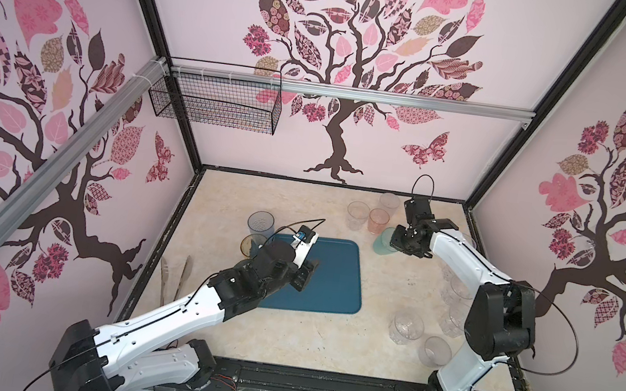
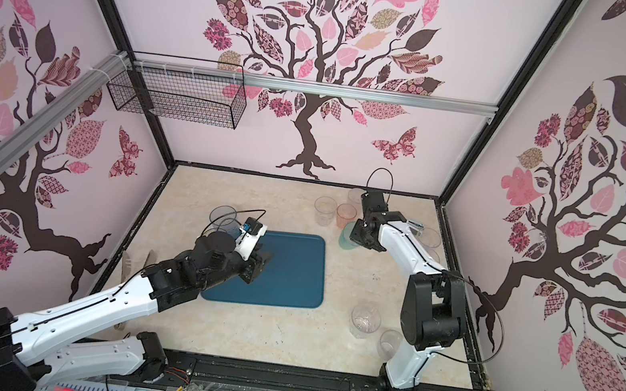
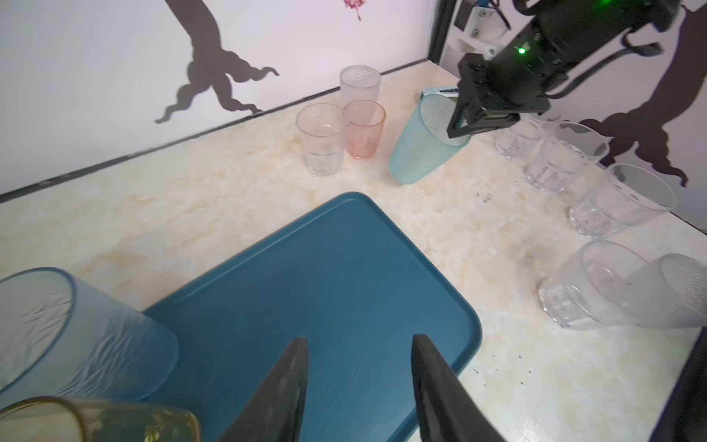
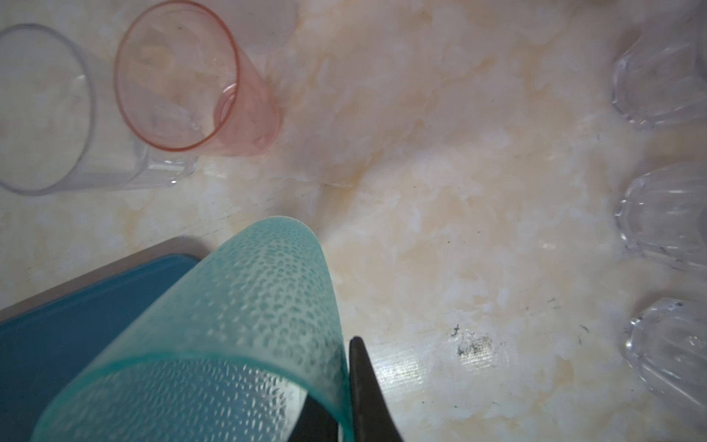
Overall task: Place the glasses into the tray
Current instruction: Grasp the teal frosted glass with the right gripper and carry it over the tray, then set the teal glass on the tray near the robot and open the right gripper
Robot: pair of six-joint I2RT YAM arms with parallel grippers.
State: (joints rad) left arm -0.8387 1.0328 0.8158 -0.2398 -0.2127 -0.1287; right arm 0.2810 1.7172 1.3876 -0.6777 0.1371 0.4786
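— Nearest, the left arm (image 1: 168, 309) is reaching over the tray (image 1: 331, 287), its left gripper (image 3: 359, 338) hanging open and empty. Is anything sitting in the tray?

— A blue glass and an amber one are standing at its left end; other glasses (image 1: 407, 328) are sitting out on the desk (image 1: 281, 339). The right gripper (image 3: 461, 124) is pinching the tilted teal glass (image 3: 421, 149) by its rim, just off the tray's far right corner.

— What is hiding?

— The right arm (image 1: 458, 256) is covering several along the desk's right edge, and the left arm is masking part of the tray.
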